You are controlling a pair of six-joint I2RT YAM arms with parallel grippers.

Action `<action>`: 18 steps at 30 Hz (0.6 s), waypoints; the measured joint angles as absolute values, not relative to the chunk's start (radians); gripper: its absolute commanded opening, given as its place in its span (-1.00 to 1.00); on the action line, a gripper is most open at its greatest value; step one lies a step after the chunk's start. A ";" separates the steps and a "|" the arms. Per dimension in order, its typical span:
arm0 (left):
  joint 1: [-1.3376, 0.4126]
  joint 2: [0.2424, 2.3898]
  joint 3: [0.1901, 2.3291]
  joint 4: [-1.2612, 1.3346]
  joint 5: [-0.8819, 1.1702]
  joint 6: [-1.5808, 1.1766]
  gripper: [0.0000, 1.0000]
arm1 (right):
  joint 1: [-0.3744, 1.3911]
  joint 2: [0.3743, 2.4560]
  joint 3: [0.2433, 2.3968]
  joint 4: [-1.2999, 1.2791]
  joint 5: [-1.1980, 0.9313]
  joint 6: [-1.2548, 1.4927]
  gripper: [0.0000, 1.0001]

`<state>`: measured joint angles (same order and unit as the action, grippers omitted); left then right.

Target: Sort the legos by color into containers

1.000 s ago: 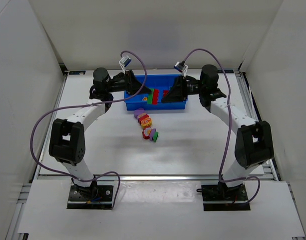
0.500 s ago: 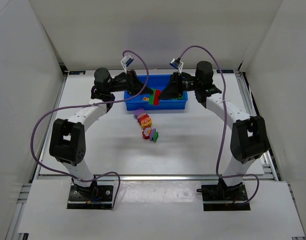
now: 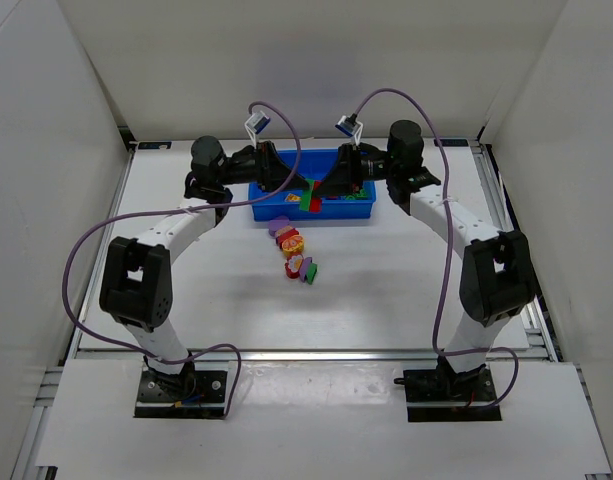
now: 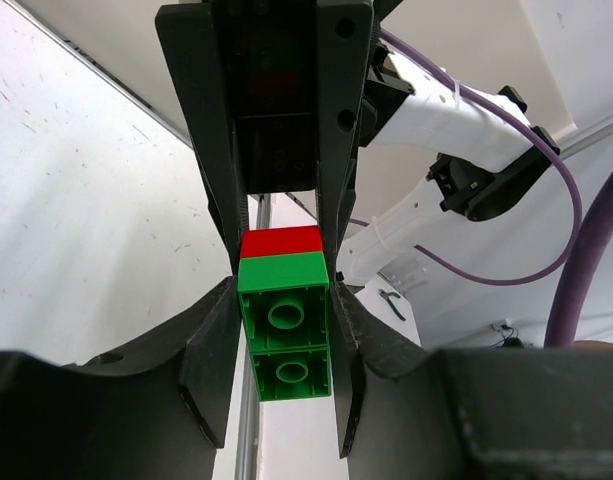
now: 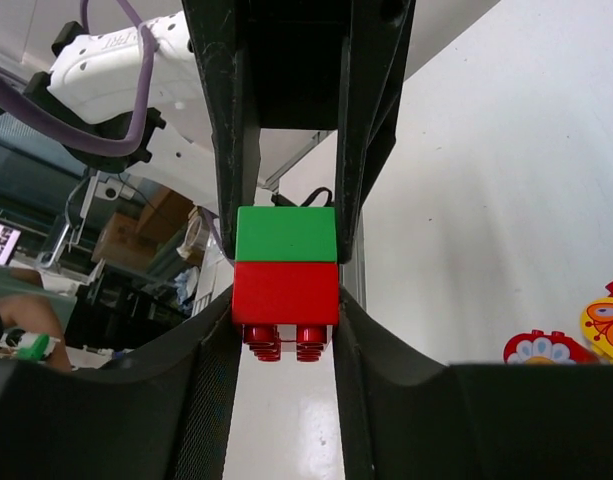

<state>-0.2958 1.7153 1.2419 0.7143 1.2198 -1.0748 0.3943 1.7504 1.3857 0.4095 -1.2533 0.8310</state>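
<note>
Progress: early to mid, as judged. A few pieces are seen in the blue tray (image 3: 358, 212): an orange piece (image 3: 289, 197) near its left end and green pieces (image 3: 359, 195) toward the right. Exact compartments cannot be told, since the middle is hidden by the grippers. A cluster of loose legos (image 3: 294, 252) (purple, yellow, red) is lying unsorted on the table (image 3: 406, 280), near the tray's front edge but apart from it. Most of the sorting is left.

Step in hand: a two-colour stack is being split. The green brick (image 4: 284, 310) and the red brick (image 5: 285, 292) are stuck together and held in the air over the middle of the tray.

- The left gripper (image 4: 284, 335) is clamped on the green brick, its jaws tight on both sides.
- The right gripper (image 5: 285, 300) is clamped on the red brick, studs toward its camera.
- No gap is seen at the seam, so the bricks are not yet parted.

Pose: both arms are stretched to the far side of the table, wrists turned inward, grippers roughly level and tip to tip. A straight opposed pull is probably needed next. After that each brick has to be dropped in its own colour's compartment.
</note>
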 measured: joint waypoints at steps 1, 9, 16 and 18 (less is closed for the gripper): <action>-0.294 1.715 1.242 0.715 1.219 -1.074 -0.80 | 0.394 1.750 1.386 0.410 -1.253 0.830 -0.68; -0.260 1.716 1.230 0.719 1.215 -1.073 -0.80 | 0.376 1.739 1.352 0.398 -1.253 0.817 -0.83; -0.152 1.707 1.185 0.719 1.190 -1.074 -0.80 | 0.304 1.697 1.304 0.300 -1.268 0.740 -0.84; -0.144 1.699 1.167 0.719 1.186 -1.073 -0.80 | 0.297 1.682 1.303 0.269 -1.269 0.710 -0.84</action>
